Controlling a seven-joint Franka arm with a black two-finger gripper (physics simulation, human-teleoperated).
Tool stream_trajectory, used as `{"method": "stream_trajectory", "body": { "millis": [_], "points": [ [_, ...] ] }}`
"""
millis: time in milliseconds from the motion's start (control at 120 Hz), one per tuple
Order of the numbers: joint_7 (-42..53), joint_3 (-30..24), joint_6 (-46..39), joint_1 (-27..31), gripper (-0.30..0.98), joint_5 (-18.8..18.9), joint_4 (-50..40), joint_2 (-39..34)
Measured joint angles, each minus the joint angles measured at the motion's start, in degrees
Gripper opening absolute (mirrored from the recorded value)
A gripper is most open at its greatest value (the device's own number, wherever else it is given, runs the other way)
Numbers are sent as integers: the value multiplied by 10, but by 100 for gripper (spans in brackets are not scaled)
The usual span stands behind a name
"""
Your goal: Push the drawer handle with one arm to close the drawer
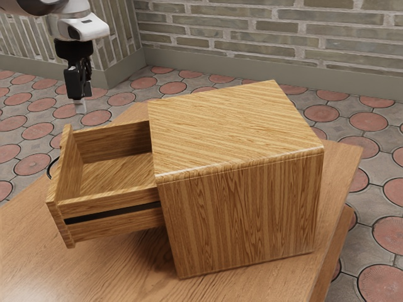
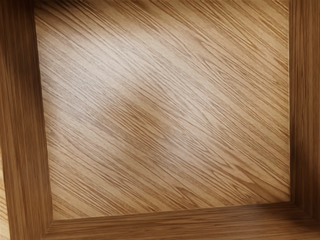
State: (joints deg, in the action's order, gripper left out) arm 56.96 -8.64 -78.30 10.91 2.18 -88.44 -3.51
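Note:
My gripper (image 1: 79,106) is at the exterior view's upper left, pointing down, higher than the drawer's front panel. The wooden drawer (image 1: 113,211) stands pulled out of its cabinet (image 1: 242,214) toward the exterior view's left. Part of a dark curved handle (image 1: 50,167) shows at the outer side of the front panel; the panel hides the rest. In the wrist view, the drawer floor (image 2: 170,115) lies below my hand, framed by darker drawer walls (image 2: 22,130). No contact between gripper and drawer is visible.
The cabinet's flat top (image 1: 233,126) stands higher than the drawer. A wooden table (image 1: 119,270) carries the cabinet, with tiled floor (image 1: 378,189) around it and a brick wall (image 1: 271,34) behind.

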Motion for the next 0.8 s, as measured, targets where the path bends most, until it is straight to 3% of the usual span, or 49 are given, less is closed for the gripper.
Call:
{"method": "stream_trajectory", "body": {
  "millis": [208,267,350,475,542,708,800],
  "points": [
    [0,1,0,2,69,-4,0,0],
    [-1,-1,7,1,68,-3,51,-7],
    [-1,10,41,-1,68,-3,109,-59],
    [-1,32,117,1,68,-1,107,-120],
    [6,62,146,3,68,-1,69,-143],
    [23,96,114,26,68,15,-178,-264],
    [34,115,82,30,56,28,-232,-264]
  ]
}}
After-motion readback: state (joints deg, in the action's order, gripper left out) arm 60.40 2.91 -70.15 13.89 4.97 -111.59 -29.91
